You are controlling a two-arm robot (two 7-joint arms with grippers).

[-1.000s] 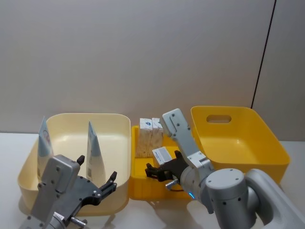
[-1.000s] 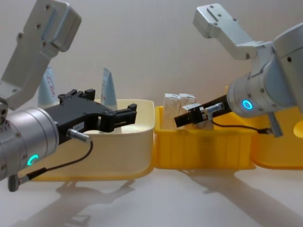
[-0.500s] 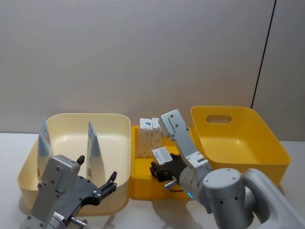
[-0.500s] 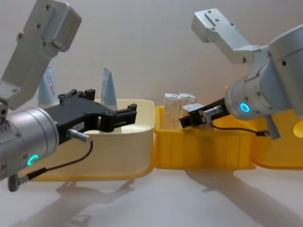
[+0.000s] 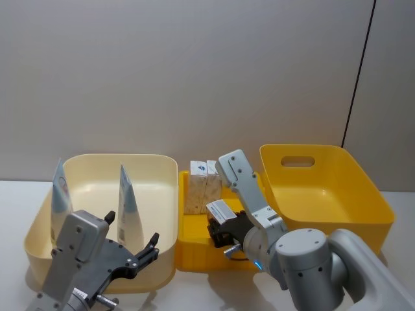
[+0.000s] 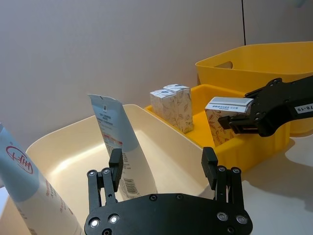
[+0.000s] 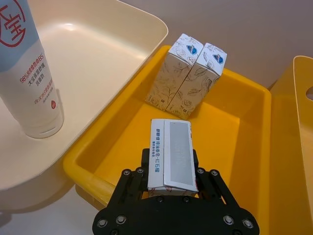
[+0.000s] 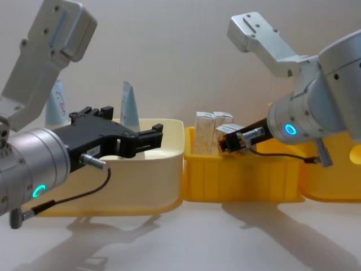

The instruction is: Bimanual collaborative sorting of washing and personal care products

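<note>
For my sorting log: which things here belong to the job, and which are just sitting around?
Job: two tubes in the cream bin; two cartons in the small yellow bin; third carton, gripped by the right gripper over that bin; large yellow bin.
Sitting around: left gripper, open, idle beside the cream bin.

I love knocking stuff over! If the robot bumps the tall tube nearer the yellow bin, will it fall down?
Probably. The tube stands tall on a small round base in the cream bin, so a bump up high would likely tip it. It looks like soft plastic, so squeezing may dent it rather than break it.
</note>
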